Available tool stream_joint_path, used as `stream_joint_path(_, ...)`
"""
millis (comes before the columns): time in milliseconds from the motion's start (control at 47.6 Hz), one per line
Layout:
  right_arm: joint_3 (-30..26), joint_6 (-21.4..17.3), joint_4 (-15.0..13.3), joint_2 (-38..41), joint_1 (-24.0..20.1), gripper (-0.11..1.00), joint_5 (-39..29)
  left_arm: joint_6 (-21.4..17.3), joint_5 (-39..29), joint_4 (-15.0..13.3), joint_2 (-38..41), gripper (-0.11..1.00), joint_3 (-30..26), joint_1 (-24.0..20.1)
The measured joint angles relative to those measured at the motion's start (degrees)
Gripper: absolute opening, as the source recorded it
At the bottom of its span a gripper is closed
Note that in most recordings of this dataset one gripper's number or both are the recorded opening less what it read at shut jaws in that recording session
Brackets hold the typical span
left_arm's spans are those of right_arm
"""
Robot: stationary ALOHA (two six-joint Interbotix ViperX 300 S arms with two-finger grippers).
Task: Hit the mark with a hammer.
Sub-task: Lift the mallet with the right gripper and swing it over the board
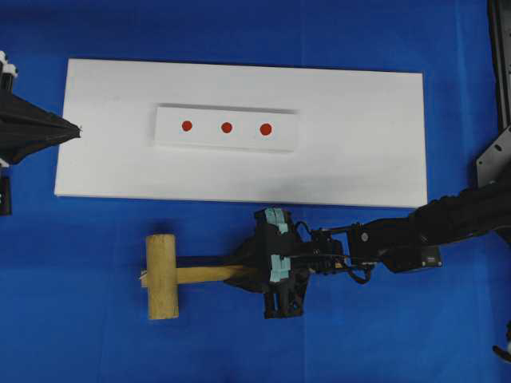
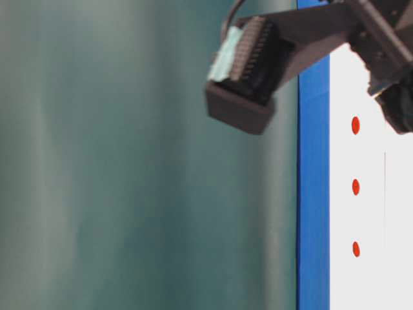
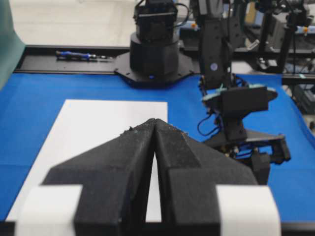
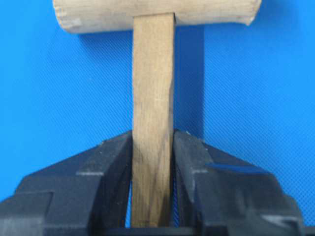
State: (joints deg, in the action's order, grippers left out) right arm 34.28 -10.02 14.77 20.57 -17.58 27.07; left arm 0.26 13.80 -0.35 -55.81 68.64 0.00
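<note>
From overhead, the hammer lay on the blue cloth at six o'clock of the white board, the right gripper pinching its handle. The left gripper (fingers pressed together, empty) idled at nine o'clock. The right wrist view showed both fingers tight against the handle.

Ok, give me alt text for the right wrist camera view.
The right pincer is shut on the wooden handle of the hammer, one black finger against each side. The thick pale head lies crosswise along the top edge, over a blue cloth.
</note>
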Motion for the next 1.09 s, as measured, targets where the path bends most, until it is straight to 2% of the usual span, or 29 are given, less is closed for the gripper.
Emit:
stream_joint_path(231,0.09,0.88,0.0,-8.09,0.09,0.09,-6.42,0.09,-0.62,0.0,0.0,0.0,0.0,0.0)
stream_joint_path(483,0.35,5.1,0.0,-18.63,2.55,0.09,-14.68,0.18,-0.97,0.0,0.0,0.0,0.0,0.0)
stream_joint_path(735,1.14,6.5,0.0,-22.94,5.01,0.09,-16.26,0.18,-0.97,0.0,0.0,0.0,0.0,0.0)
stream_joint_path(882,2.2,7.82,-0.7,-23.47,8.88,0.09,-16.44,0.18,-0.97,0.0,0.0,0.0,0.0,0.0)
stream_joint_path(1092,3.34,12.66,-1.76,-25.05,16.87,0.09,-16.35,0.18,-0.97,0.0,0.09,0.0,0.0,0.0)
